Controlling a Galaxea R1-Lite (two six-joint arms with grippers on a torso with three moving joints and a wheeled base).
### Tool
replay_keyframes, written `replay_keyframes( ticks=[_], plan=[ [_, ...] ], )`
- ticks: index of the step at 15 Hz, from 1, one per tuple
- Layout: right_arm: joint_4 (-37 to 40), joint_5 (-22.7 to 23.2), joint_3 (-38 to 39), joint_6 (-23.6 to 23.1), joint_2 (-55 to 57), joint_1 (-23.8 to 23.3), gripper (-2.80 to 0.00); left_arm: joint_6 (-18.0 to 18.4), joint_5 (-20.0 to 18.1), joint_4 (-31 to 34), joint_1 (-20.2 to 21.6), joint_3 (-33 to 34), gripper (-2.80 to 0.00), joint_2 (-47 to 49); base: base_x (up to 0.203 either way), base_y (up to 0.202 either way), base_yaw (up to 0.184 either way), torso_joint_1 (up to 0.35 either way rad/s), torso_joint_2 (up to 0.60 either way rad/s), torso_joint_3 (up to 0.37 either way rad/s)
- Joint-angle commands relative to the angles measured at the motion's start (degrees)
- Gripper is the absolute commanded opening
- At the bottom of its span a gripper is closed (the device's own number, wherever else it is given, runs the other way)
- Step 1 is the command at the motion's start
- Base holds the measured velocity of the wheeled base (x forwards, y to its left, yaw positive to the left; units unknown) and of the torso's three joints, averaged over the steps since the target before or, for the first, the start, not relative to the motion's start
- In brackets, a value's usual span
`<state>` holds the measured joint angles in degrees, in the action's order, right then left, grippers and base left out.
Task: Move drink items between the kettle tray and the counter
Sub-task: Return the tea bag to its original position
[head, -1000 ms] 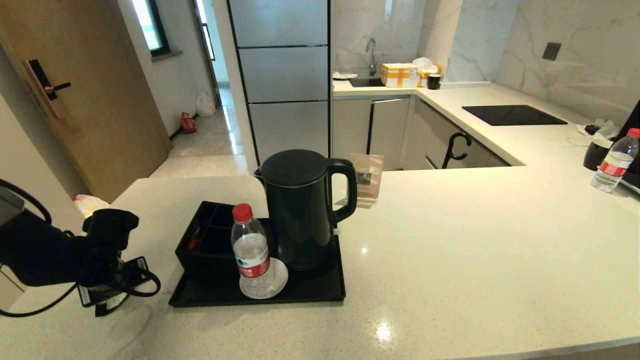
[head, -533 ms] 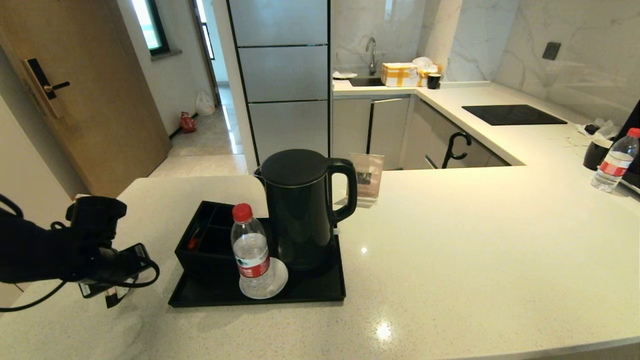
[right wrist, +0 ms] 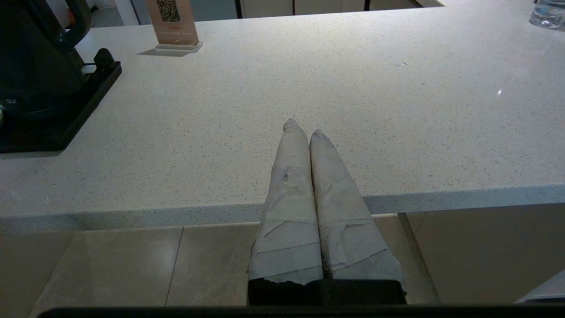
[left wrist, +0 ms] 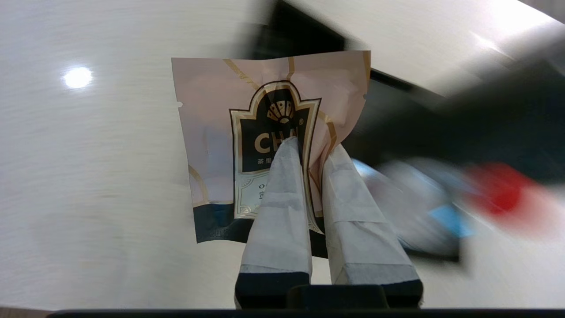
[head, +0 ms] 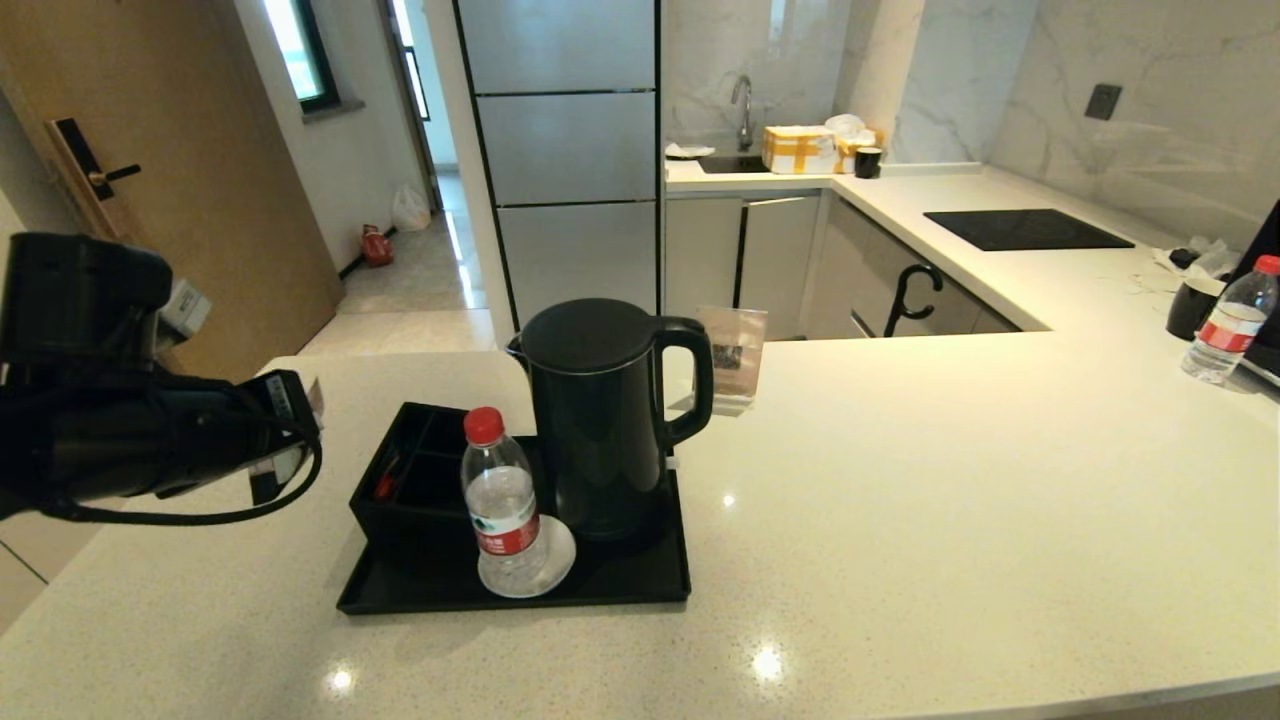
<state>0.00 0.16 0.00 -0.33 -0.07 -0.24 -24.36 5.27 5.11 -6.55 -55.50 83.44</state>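
Observation:
The matte-black kettle (head: 600, 420) stands on the black kettle tray (head: 640, 585), next to the tray's divided box (head: 410, 480). My left gripper (left wrist: 311, 148) is shut on the pale-pink tea sachet (left wrist: 212, 132), which hangs over the beige counter (head: 950, 500) beside the tray's left end. In the head view that gripper (head: 290, 435) hovers left of the divided box, above the worktop. My right gripper (right wrist: 302, 128) is shut and empty at the counter's front edge, out of the head view.
A clear red-capped water bottle (head: 500, 500) stands on a white coaster at the tray's front. A small QR sign stand (head: 733, 355) sits behind the kettle. Another bottle (head: 1230, 320) and a black hob (head: 1025, 230) are at the far right.
My left arm has risen from low at the counter's left edge and swung up and rightward toward the tray, carrying the sachet. Kettle, bottle and tray have not moved.

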Motion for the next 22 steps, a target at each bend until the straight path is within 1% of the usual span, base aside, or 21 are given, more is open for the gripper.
replay_keyframes(
  ticks=[1,2,3,5,7,8,10,11,12,13,14,15,17,18,19,20,21,22],
  plan=[
    [0.0,0.02,0.0,-0.02,0.07,-0.02,-2.8,0.12,0.18,3.83,-8.51,-3.35,-2.8,-4.33,0.0,0.0,0.0,0.0,0.0,0.0],
    [0.0,0.02,0.0,-0.02,0.07,-0.02,-2.8,0.85,0.3,5.07,-11.35,-4.61,-2.8,-2.36,0.0,0.0,0.0,0.0,0.0,0.0],
    [0.0,0.02,0.0,-0.02,0.07,-0.02,-2.8,1.72,0.3,5.62,-12.08,-5.8,-2.8,0.19,0.0,0.0,0.0,0.0,0.0,0.0],
    [0.0,0.02,0.0,-0.02,0.07,-0.02,-2.8,2.72,0.07,6.14,-12.61,-7.79,-2.8,2.61,0.0,0.0,0.0,0.0,0.0,0.0],
    [0.0,0.02,0.0,-0.02,0.07,-0.02,-2.8,2.33,-0.59,6.07,-12.61,-9.74,-2.8,5.58,0.0,0.0,0.0,0.0,0.0,0.0],
    [0.0,0.02,0.0,-0.02,0.07,-0.02,-2.8,1.6,-1.58,5.99,-12.39,-10.57,-2.8,6.33,0.0,0.0,0.0,0.0,0.0,0.0],
    [0.0,0.02,0.0,-0.02,0.07,-0.02,-2.8,-1.4,-6.24,5.73,-11.34,-12.56,-2.8,9.69,0.0,0.0,0.0,0.0,0.0,0.0],
    [0.0,0.02,0.0,-0.02,0.07,-0.02,-2.8,-3.33,-10.3,5.65,-9.6,-13.08,-2.8,10.63,0.0,0.0,0.0,0.0,0.0,0.0],
    [0.0,0.02,0.0,-0.02,0.07,-0.02,-2.8,-5.4,-15.76,5.59,-7.36,-13.64,-2.8,11.82,0.0,0.0,0.0,0.0,0.0,0.0],
    [0.0,0.02,0.0,-0.02,0.07,-0.02,-2.8,-7.24,-18.5,5.55,-4.54,-14.33,-2.8,13.28,0.0,0.0,0.0,0.0,0.0,0.0],
    [0.0,0.02,0.0,-0.02,0.07,-0.02,-2.8,-8.23,-20.76,5.48,-2.31,-14.82,-2.8,14.22,0.0,0.0,0.0,0.0,0.0,0.0],
    [0.0,0.02,0.0,-0.02,0.07,-0.02,-2.8,-8.71,-22.5,5.37,-0.87,-15.13,-2.8,14.7,0.0,0.0,0.0,0.0,0.0,0.0],
    [0.0,0.02,0.0,-0.02,0.07,-0.02,-2.8,-8.78,-22.58,5.35,-0.83,-15.16,-2.8,14.73,0.0,0.0,0.0,0.0,0.0,0.0],
    [0.0,0.02,0.0,-0.02,0.07,-0.02,-2.8,-9.03,-24.08,4.84,0.16,-15.26,-2.8,15.25,0.0,0.0,0.0,0.0,0.0,0.0],
    [0.0,0.02,0.0,-0.02,0.07,-0.02,-2.8,-9.34,-26.63,4.29,3.31,-15.35,-2.8,16.15,0.0,0.0,0.0,0.0,0.0,0.0],
    [0.0,0.02,0.0,-0.02,0.07,-0.02,-2.8,-9.72,-29.98,3.74,6.41,-15.44,-2.8,17.56,0.0,0.0,0.0,0.0,0.0,0.0],
    [0.0,0.02,0.0,-0.02,0.07,-0.02,-2.8,-10.07,-31.51,3.28,7.17,-15.54,-2.8,18.18,0.0,0.0,0.0,0.0,0.0,0.0],
    [0.0,0.02,0.0,-0.02,0.07,-0.02,-2.8,-10.81,-31.96,2.88,7.17,-15.86,-2.8,19.31,0.0,0.0,0.0,0.0,0.0,0.0]
  ],
)
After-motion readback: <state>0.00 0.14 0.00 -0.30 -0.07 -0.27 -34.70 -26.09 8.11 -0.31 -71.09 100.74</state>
